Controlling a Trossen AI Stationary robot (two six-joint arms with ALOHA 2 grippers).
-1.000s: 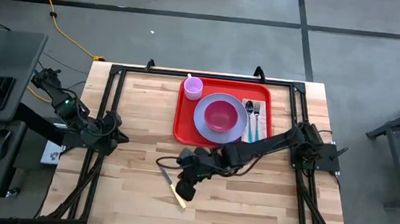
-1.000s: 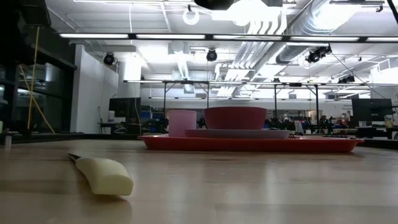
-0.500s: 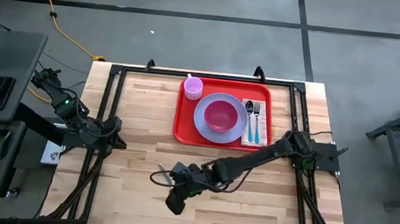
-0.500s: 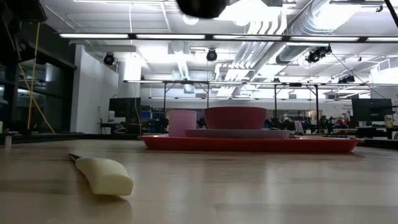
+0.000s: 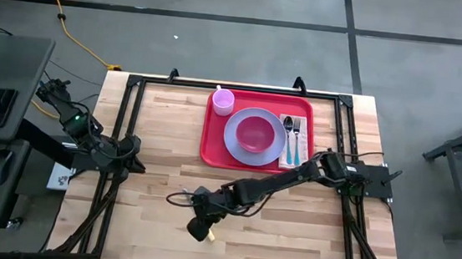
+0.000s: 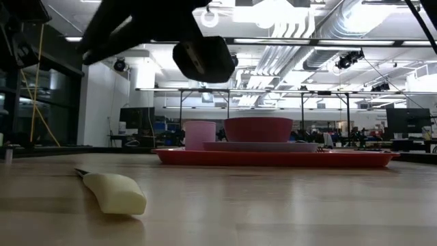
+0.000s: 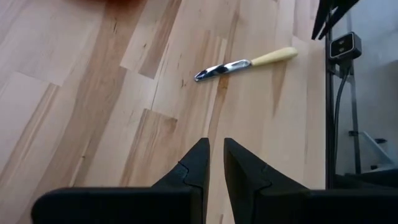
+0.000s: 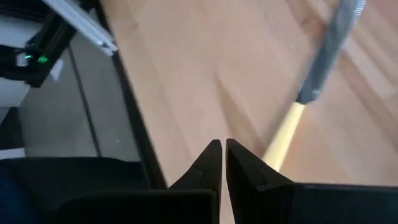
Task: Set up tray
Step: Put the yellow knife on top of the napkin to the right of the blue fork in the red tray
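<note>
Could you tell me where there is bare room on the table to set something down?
Bare wood lies left of the tray and right of the knife. The tray is crowded: cup, plate, bowl, cutlery. The right end effector hangs over the knife.

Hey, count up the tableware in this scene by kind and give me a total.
Tray: 1
Plate: 1
Bowl: 1
Cup: 1
Spoon: 1
Fork: 1
Napkin: 1
Knife: 1
Total: 8
</note>
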